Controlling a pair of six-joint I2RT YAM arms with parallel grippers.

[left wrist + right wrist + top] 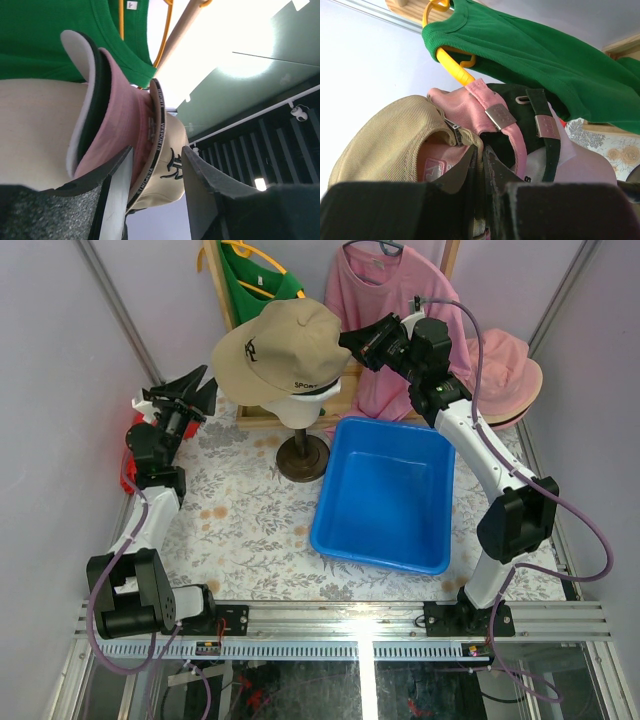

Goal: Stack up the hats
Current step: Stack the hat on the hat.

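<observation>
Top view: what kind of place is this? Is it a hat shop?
Probably a robot test booth, not a shop. The left arm and right arm are bolted to a rail at the table edge, plain walls close it in, and caps sit on a mannequin head as props.

Table [240, 530]: floral-patterned top. Blue tub [385, 490] right of centre. Round dark stand base [302, 458] just beside tub's far-left corner. Wooden frame [255, 420] at far edge. Red bundle [127, 478] at left edge, mostly hidden. Pink hat [505, 375] far right, possibly resting on table.
</observation>
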